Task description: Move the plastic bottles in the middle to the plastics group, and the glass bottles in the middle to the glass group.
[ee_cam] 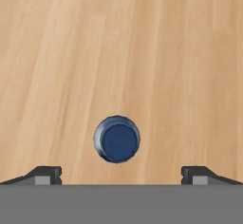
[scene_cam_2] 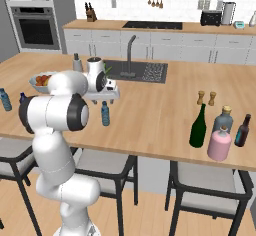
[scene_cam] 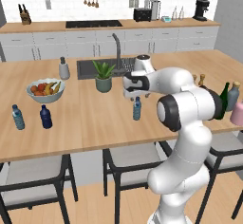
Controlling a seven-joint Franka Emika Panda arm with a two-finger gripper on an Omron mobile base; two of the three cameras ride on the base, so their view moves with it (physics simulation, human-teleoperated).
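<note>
While pincer (ee_cam: 118, 178) hangs spread above, slim pale-blue water bottle (scene_cam: 137, 108) stands upright, blue cap up.

No readable text, label, brand, number or sign anywhere, bottles on the wooden countertop some labelled but none legibly, back-wall appliances and shelf jars too small and blurred to show any lettering

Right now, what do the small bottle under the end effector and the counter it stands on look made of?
Small bottle: likely thin clear plastic, translucent pale blue with an opaque blue screw cap, slightly glossy. Counter: looks like light wood or wood laminate, with long straight grain streaks and a matte, even finish.
</note>
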